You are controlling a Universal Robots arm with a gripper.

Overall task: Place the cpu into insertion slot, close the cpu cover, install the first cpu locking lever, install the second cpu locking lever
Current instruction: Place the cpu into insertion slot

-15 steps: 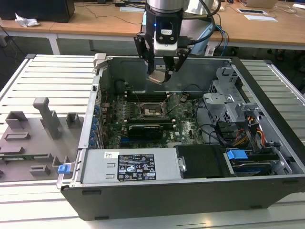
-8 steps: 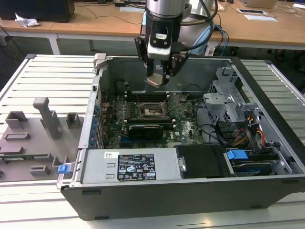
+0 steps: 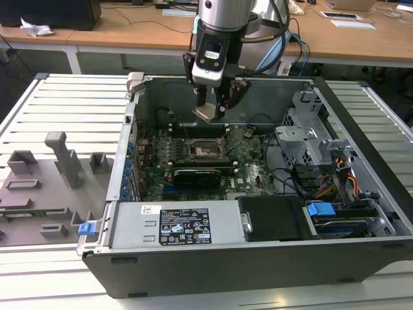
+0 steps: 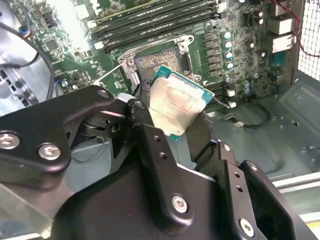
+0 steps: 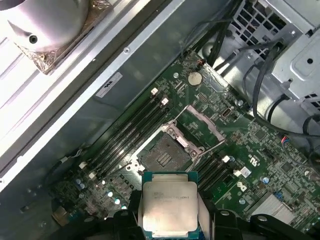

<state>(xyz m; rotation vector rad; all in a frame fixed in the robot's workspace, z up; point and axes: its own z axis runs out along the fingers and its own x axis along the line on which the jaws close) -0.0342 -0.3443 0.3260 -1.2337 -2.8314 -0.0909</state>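
My gripper (image 3: 210, 111) hangs inside the open computer case, shut on the cpu (image 3: 208, 113), a small square chip with a silvery top. In both wrist views the cpu (image 4: 176, 106) (image 5: 167, 204) sits clamped by its edges between the black fingers (image 4: 206, 134). The insertion slot (image 3: 208, 149) (image 5: 162, 152) (image 4: 152, 61) lies uncovered on the green motherboard, below the chip and apart from it. The cpu cover (image 5: 202, 121) stands swung open beside the slot. Thin wire levers (image 4: 145, 47) are raised along the socket's edge.
Memory slots (image 5: 125, 135) run beside the socket. A long black card (image 3: 197, 175) lies in front of it, and a power supply (image 3: 174, 223) sits at the case front. A drive cage with cables (image 3: 310, 139) fills the exterior view's right. A grey fixture plate (image 3: 45, 187) lies outside on the left.
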